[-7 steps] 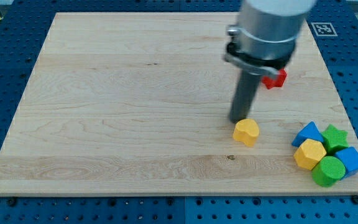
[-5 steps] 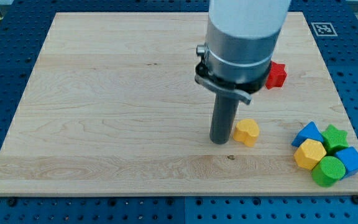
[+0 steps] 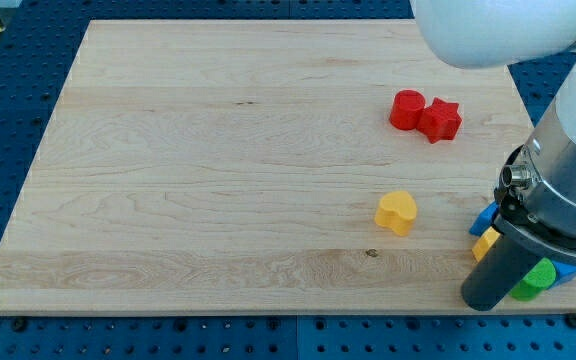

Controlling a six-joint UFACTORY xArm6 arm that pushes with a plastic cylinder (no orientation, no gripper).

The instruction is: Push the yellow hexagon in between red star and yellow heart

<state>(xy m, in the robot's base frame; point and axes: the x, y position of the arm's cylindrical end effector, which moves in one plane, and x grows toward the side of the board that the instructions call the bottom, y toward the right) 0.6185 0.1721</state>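
Yellow hexagon (image 3: 485, 244) sits half hidden far right, untouched, well apart from red star (image 3: 441, 120) and yellow heart (image 3: 396, 212); my tip (image 3: 486, 302), a bare rod with no jaws, rests just near it.

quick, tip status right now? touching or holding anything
My tip: a bare rod with no claw, so it holds nothing. It sits at the view's bottom right, beside the yellow hexagon block; contact cannot be told.
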